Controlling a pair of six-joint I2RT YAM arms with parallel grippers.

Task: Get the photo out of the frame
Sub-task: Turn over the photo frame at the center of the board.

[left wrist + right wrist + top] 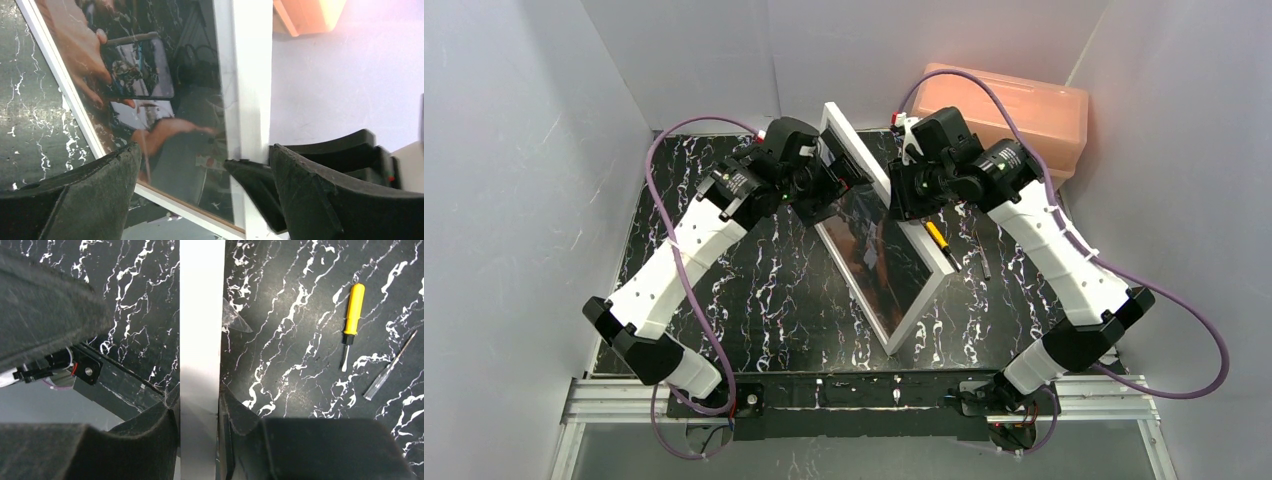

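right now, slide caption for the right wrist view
Right end effector clamps the frame edge; yellow screwdriver lies nearby.

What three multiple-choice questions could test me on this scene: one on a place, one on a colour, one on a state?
1. Where is the screwdriver?
A) on the table, beside the frame
B) on top of the frame
C) in a gripper

2. What colour is its handle?
A) red
B) yellow
C) green

3. What is the right gripper doing?
A) hanging open, clear of everything
B) clamping the frame's edge
C) holding the screwdriver

Answers:
1 A, it lies on the marble, apart from the frame.
2 B, the handle is plainly yellow.
3 B, it pinches the white edge from both sides.
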